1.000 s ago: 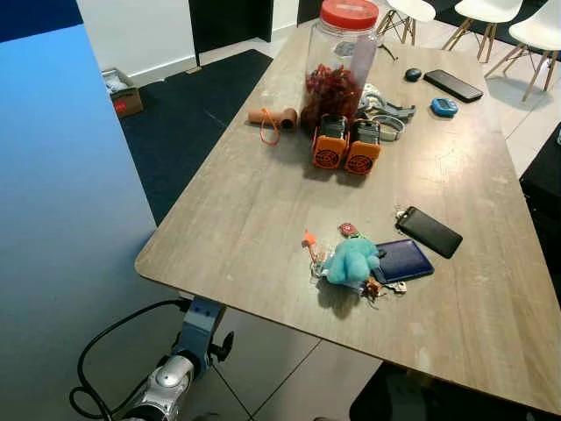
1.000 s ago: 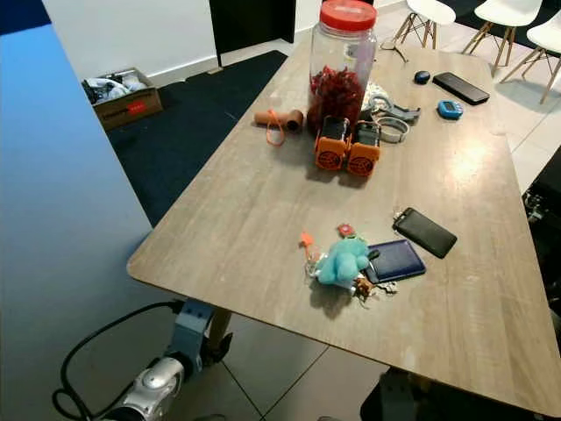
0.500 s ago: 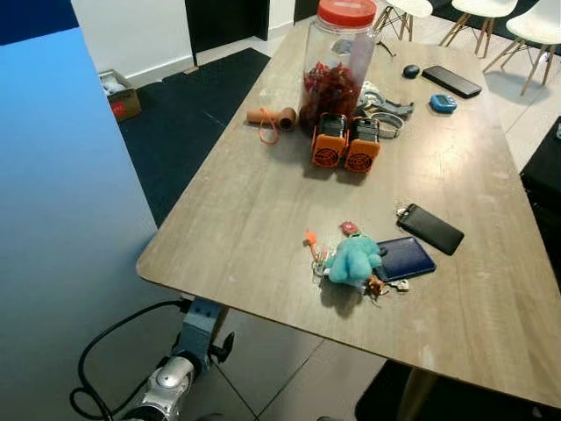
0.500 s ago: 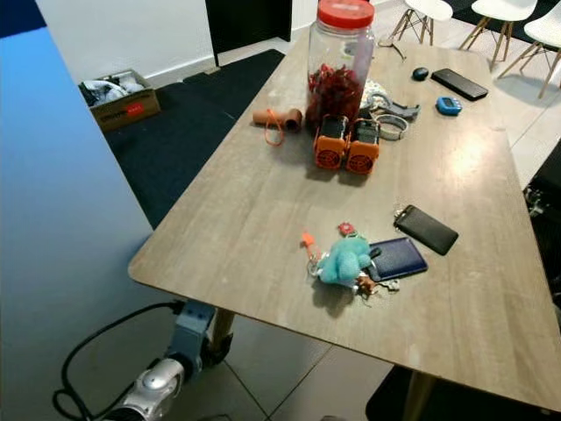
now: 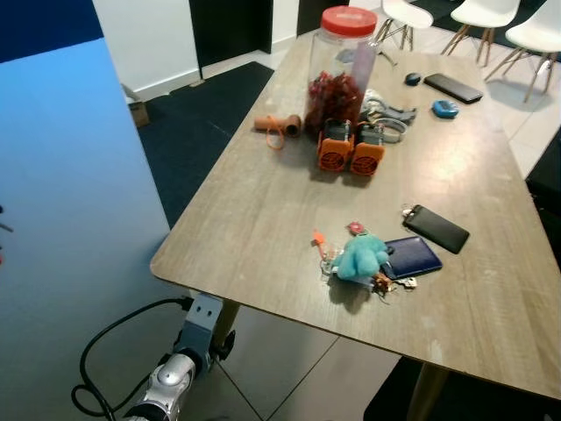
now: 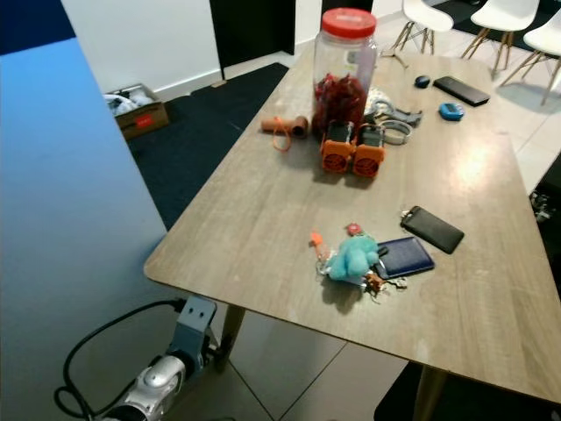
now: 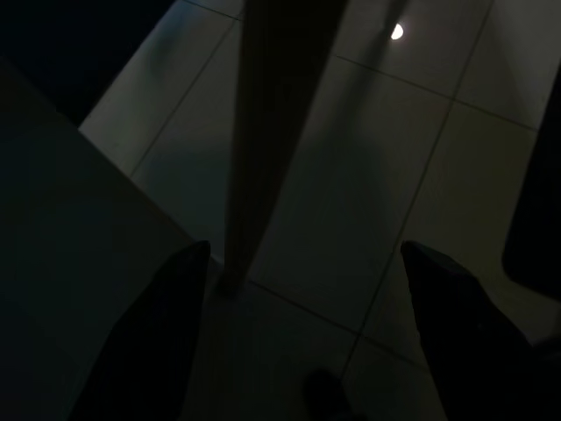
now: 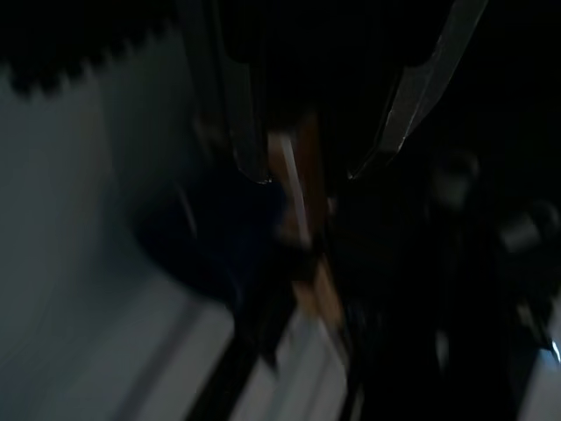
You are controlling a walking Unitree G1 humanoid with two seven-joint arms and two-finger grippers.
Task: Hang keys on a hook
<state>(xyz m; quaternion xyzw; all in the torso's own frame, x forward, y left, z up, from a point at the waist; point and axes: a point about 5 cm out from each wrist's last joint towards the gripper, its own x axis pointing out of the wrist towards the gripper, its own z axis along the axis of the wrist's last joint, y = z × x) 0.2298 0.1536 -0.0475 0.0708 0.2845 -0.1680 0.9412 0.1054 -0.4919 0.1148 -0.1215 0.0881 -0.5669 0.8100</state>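
Observation:
The keys [image 5: 387, 282] lie on the wooden table [image 5: 263, 210] near its front edge, bunched with a teal plush toy [image 5: 359, 259] and small orange and red tags. They rest against a dark blue wallet [image 5: 410, 257]. My left arm [image 5: 173, 379] hangs idle below the table's front left corner. In the left wrist view, my left gripper [image 7: 302, 342] is open, its two dark fingers spread over floor tiles beside a table leg [image 7: 263, 132]. The right wrist view is dark and blurred.
A tall jar with a red lid [image 5: 343, 66], two orange devices [image 5: 351, 149] and a cardboard tube [image 5: 277, 125] stand further back. A black phone [image 5: 436, 229] lies beside the wallet. A blue panel [image 5: 70, 219] rises on the left; white chairs [image 5: 508, 26] stand beyond the table.
The whole picture has shifted a little, so the camera has moved; the table sits slightly further right. Nothing on the table has moved, and my left arm still hangs.

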